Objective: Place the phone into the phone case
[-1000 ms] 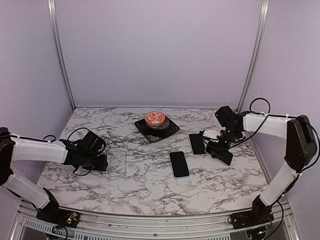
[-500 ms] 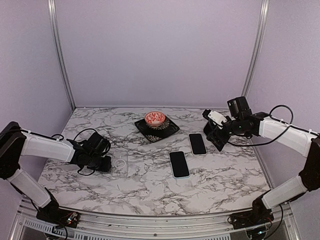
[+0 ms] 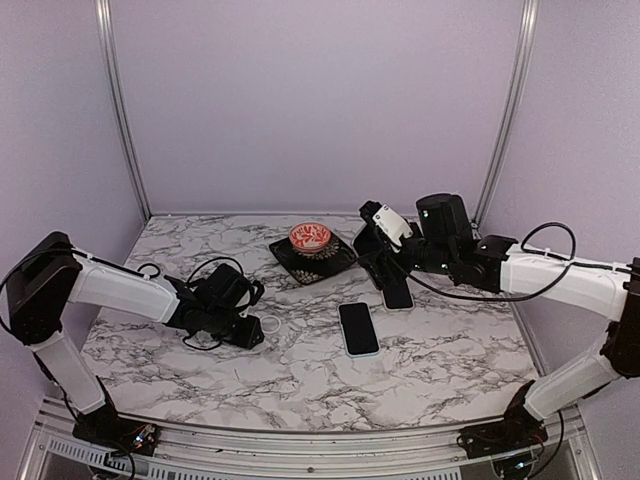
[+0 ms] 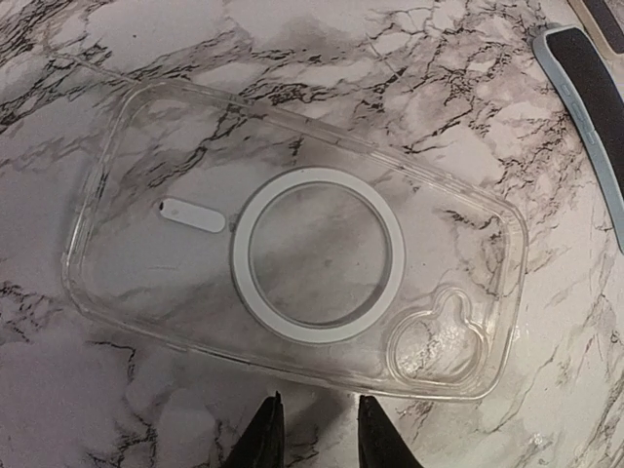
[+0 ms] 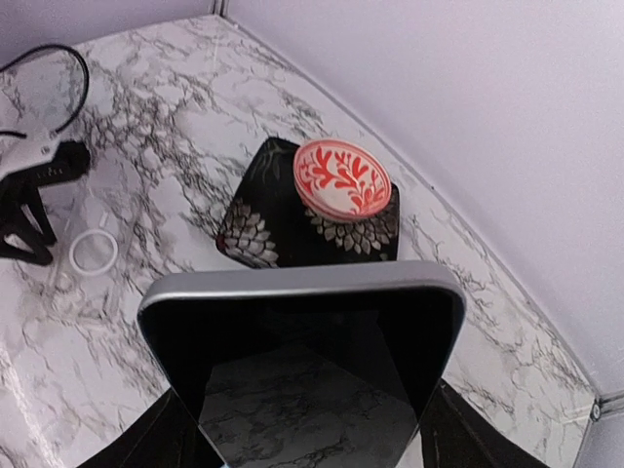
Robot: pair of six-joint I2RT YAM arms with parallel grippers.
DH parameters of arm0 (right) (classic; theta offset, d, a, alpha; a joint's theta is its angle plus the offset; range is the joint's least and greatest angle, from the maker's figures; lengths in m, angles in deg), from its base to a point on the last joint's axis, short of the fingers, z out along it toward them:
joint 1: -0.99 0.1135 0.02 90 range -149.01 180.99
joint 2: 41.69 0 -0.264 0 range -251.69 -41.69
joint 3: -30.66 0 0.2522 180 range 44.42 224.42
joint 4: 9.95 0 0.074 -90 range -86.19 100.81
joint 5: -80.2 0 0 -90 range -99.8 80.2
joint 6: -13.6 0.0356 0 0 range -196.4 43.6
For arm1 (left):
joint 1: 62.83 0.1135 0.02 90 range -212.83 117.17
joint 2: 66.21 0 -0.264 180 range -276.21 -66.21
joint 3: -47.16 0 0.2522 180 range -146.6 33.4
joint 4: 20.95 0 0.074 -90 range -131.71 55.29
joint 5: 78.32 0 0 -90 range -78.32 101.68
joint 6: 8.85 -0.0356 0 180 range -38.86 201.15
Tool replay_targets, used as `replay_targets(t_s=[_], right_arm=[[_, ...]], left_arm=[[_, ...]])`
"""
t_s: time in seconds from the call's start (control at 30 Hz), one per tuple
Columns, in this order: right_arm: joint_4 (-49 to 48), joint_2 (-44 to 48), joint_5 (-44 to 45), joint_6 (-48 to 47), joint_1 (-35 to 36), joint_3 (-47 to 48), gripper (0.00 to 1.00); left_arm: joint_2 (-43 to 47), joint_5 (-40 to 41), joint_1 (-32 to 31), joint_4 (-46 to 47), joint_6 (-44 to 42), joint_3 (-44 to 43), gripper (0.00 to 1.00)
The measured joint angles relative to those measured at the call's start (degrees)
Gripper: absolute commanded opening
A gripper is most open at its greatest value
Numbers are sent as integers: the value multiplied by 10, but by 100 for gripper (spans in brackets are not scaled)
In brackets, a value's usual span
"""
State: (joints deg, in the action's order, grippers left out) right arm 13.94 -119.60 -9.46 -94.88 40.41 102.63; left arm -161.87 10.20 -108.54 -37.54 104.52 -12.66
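Observation:
The clear phone case (image 4: 292, 253) with a white ring lies flat on the marble table (image 3: 300, 385); it also shows in the top view (image 3: 268, 325). My left gripper (image 4: 320, 434) sits low just at the case's near long edge, fingers slightly apart with nothing between them; in the top view it is left of the case (image 3: 243, 333). My right gripper (image 5: 302, 434) is shut on a grey-edged phone (image 5: 302, 351) with a black screen, held up above the table near the black plate. In the top view that phone (image 3: 390, 222) shows dark in the right gripper (image 3: 378, 238).
Two other phones lie face up on the table: one in the middle (image 3: 358, 328), also at the left wrist view's edge (image 4: 595, 88), and one under the right arm (image 3: 398, 295). A red-patterned bowl (image 3: 310, 237) sits on a black plate (image 3: 338, 262) at the back.
My right arm has lifted and swung left with the phone, from the right side to near the black plate. My left gripper and the case have shifted right, toward the middle.

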Motion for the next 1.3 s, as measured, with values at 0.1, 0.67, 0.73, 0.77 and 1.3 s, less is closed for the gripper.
replay_targets(t_s=[0.1, 0.67, 0.73, 0.77, 1.3], right_arm=[[-66, -22, 36, 58, 62, 1, 32], [-115, -175, 94, 161, 176, 117, 32], [-105, -173, 94, 155, 172, 117, 32], [-100, -172, 94, 154, 170, 117, 32], [-77, -120, 87, 139, 118, 73, 31]], left_arm=[[-1, 9, -1, 0, 3, -2, 30], [33, 82, 112, -33, -21, -59, 77], [-12, 55, 112, -41, -44, -105, 70], [-32, 43, 112, -43, -54, -123, 63], [-97, -41, 101, -113, -83, -152, 45]])
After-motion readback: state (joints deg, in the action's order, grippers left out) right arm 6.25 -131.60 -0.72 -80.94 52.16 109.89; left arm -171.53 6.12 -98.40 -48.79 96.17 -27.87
